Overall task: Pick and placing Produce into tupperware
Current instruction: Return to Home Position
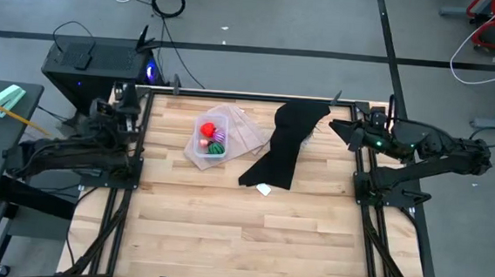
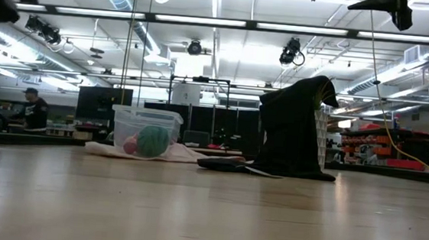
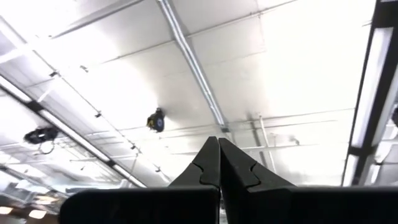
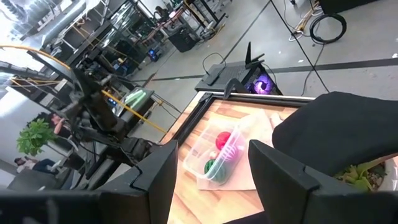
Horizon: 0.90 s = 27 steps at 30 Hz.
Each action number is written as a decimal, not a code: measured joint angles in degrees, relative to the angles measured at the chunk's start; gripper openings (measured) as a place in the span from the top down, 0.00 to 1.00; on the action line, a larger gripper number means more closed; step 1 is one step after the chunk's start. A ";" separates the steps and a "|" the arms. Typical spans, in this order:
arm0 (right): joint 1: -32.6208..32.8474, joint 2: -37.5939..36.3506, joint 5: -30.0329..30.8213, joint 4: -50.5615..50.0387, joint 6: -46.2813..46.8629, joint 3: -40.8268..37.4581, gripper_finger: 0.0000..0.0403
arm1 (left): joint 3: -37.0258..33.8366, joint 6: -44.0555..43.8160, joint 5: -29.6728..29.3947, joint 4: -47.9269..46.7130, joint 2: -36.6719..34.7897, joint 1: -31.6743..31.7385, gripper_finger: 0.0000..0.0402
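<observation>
The clear tupperware (image 1: 196, 152) stands on the table's far left part, resting on a pale pink cloth. In it lie a red ball-like fruit (image 1: 205, 129), a magenta one (image 1: 218, 136) and a green striped one (image 1: 215, 148); the tupperware also shows in the right wrist view (image 4: 200, 151) and the low view (image 2: 147, 118). My left gripper (image 3: 219, 163) is shut and empty, pointing up at the ceiling, at the table's left edge (image 1: 128, 106). My right gripper (image 4: 212, 150) is open and empty, raised at the table's far right (image 1: 342, 132), facing the tupperware.
A black cloth (image 1: 284, 145) lies heaped right of the tupperware, between it and my right gripper; it stands tall in the low view (image 2: 294, 126). A small white scrap (image 1: 264, 189) lies at the cloth's near end. The near half of the wooden table (image 1: 240, 243) is bare.
</observation>
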 joint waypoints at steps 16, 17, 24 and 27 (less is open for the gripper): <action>0.00 0.00 0.00 -0.04 2.25 0.00 0.49 | -12.50 0.60 -5.36 -0.03 -8.64 0.00 1.00; 0.00 0.00 0.00 -0.04 2.76 0.00 0.49 | -13.17 0.70 -5.90 -0.12 -8.64 -0.01 1.00; 0.00 0.00 0.00 -0.45 4.48 0.00 0.49 | -13.20 5.99 -4.87 0.05 -9.27 -0.33 1.00; 0.00 0.02 -0.02 -0.49 4.58 0.00 0.49 | -13.20 5.44 -0.71 -2.48 -9.33 -0.33 1.00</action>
